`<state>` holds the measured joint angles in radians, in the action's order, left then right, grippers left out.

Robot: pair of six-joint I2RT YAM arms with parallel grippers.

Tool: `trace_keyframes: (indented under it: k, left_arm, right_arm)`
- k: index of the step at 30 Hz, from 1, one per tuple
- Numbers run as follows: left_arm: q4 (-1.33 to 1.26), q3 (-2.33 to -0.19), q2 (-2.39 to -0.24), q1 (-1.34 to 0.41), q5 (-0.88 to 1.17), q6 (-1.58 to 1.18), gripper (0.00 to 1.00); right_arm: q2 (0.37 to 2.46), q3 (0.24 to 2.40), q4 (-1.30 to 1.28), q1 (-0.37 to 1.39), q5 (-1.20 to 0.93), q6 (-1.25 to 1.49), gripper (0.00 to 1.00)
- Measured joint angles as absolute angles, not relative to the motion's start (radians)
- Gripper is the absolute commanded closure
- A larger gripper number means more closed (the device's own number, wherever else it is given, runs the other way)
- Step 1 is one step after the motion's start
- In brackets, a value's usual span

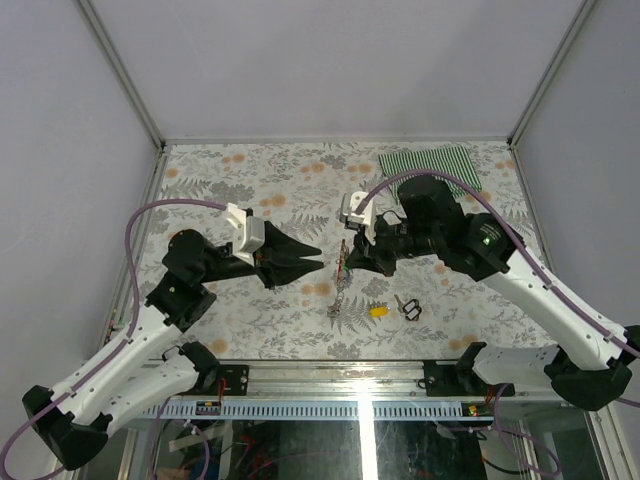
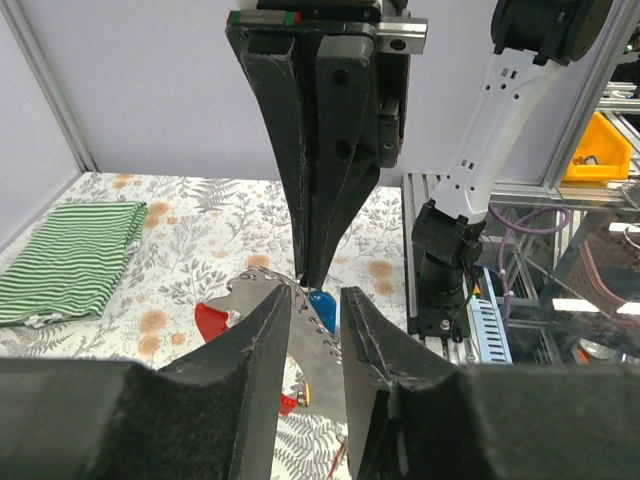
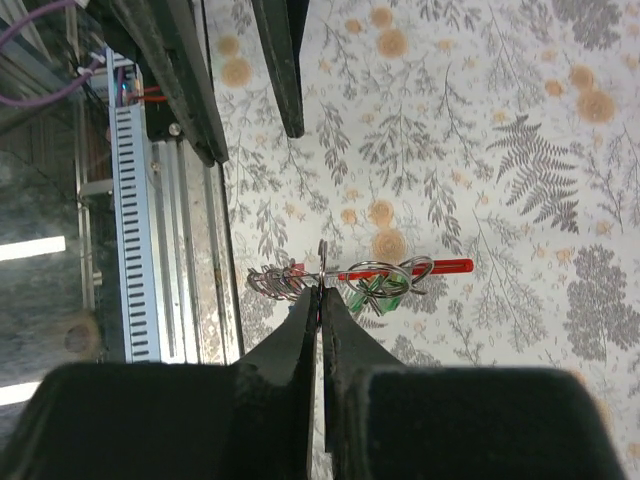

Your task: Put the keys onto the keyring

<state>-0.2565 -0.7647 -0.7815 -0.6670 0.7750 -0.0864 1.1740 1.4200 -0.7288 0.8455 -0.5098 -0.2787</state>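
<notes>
Keyring (image 3: 440, 266), red curved clip on silver-grey chain, pinched in closed right end effector (image 3: 322, 298), steadied for threading; left end effector (image 2: 314, 297) slightly parted, empty.

You have no readable text, number, brand or sign in any of the three views. The one label-like thing, a small green-and-red strip (image 2: 268, 17) atop the right gripper (image 2: 312, 282), shows you no letters.

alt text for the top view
At the centre of a floral table the right gripper, shut, pinches the keyring, which trails toward the near edge. The left gripper, open, faces it. A yellow object lies nearby.
</notes>
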Motion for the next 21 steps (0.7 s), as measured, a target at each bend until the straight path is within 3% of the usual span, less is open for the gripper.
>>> trace_keyframes:
  k: [13,21]
  left_arm:
    - [-0.242,-0.765,-0.865,-0.667,0.857,-0.081,0.69]
    - [-0.234,-0.765,-0.878,-0.667,0.914,-0.075,0.69]
  right_arm:
    - [1.439,1.833,-1.116,0.974,-0.373,-0.28,1.0]
    - [1.477,1.855,-1.199,0.998,-0.337,-0.276,1.0]
